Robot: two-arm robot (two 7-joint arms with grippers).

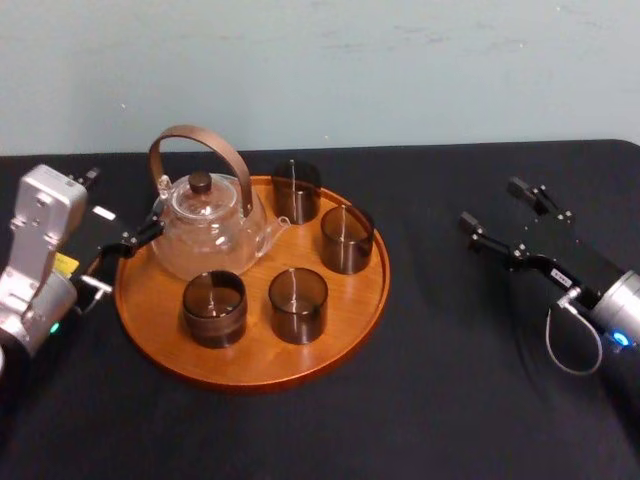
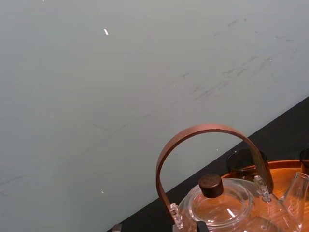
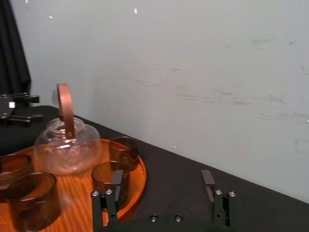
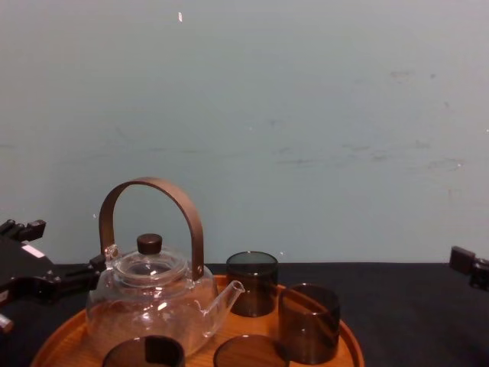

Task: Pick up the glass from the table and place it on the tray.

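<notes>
The round orange-brown tray [image 1: 372, 300] sits mid-table and carries several smoked glasses, such as the front ones [image 1: 214, 308] [image 1: 297, 304] and the back ones [image 1: 346, 239] [image 1: 297, 191]. No glass stands on the bare black table [image 1: 470, 390]. My right gripper [image 1: 493, 205] hovers open to the right of the tray, with nothing between its fingers [image 3: 113, 193]. My left gripper [image 1: 112, 208] is open at the tray's left edge, one finger close to the teapot.
A clear glass teapot [image 1: 205, 225] with a curved brown handle [image 4: 153, 187] stands on the tray's back left. A pale wall [image 4: 306, 115] runs behind the table. Bare table lies between the tray and the right gripper and along the front.
</notes>
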